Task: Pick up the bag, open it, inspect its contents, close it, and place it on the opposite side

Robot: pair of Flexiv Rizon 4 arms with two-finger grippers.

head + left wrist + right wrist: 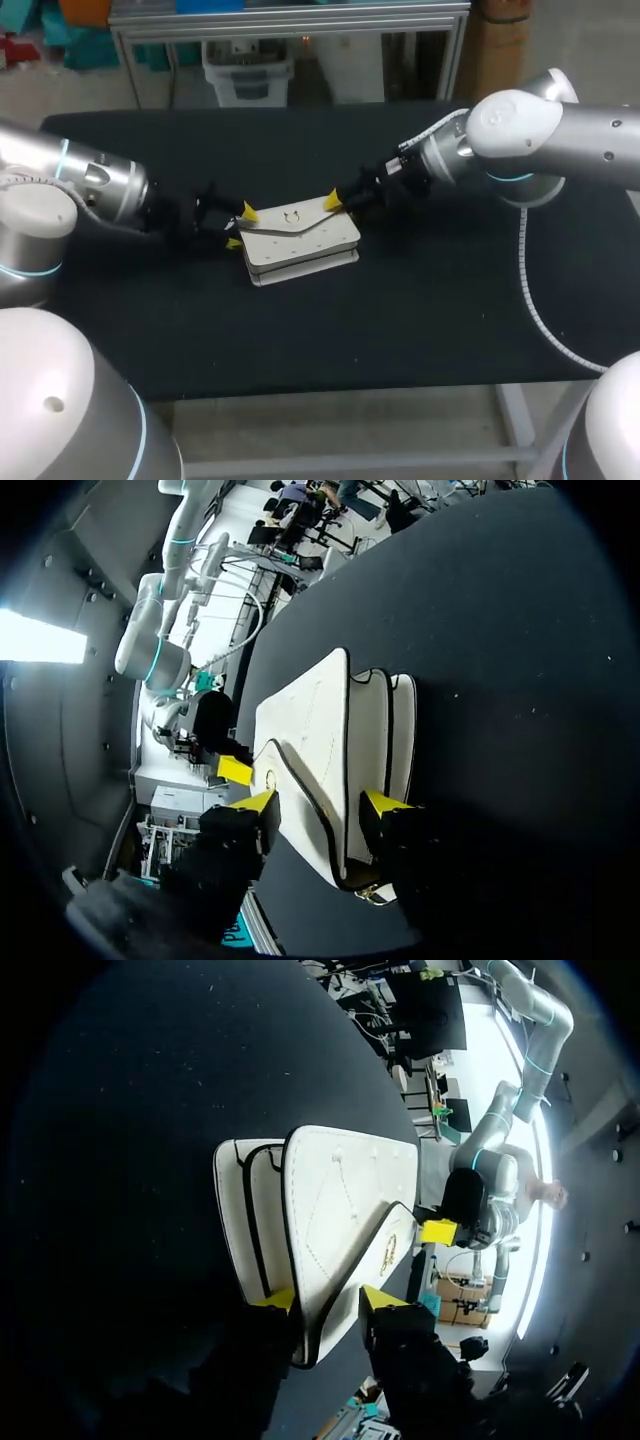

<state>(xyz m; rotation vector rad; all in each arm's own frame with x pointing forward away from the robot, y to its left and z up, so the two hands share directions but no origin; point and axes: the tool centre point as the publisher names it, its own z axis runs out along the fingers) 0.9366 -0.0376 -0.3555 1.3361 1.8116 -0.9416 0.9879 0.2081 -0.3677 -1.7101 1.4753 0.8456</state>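
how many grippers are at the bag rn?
2. The left gripper is at the left end of the bag; the right gripper is at its far right corner. Whether either one actually clamps the bag cannot be told.

Smooth bag, matt table
The bag (303, 245) looks like smooth cream leather with stitching; the table (420, 320) cover is matt black cloth.
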